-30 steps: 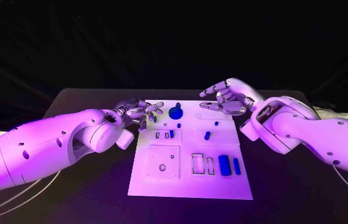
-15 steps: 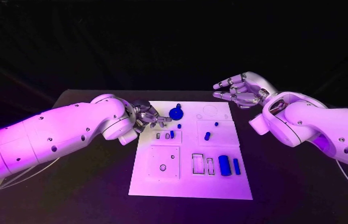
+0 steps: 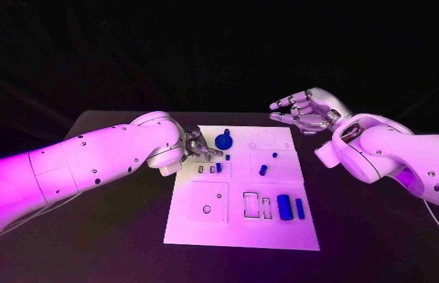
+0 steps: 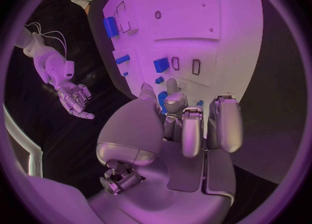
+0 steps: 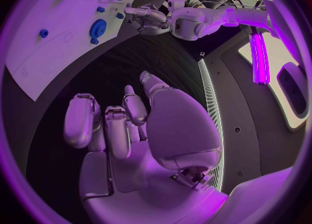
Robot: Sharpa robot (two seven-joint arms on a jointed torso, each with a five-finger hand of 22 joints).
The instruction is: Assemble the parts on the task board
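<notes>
On the black table (image 3: 110, 232), the task board (image 3: 240, 232) runs lengthwise away; both hands' fingers apart, empty.

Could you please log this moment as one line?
left robot hand: over board, empty | right robot hand: off board, empty | parts: on board

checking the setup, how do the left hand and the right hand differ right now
The silver left hand is low over the white task board, its fingers near the small blue parts; the silver right hand is raised off the board's far right corner, over black table. The left's fingers curl down; the right's are partly curled, holding nothing. Whether the left holds anything is unclear.
</notes>
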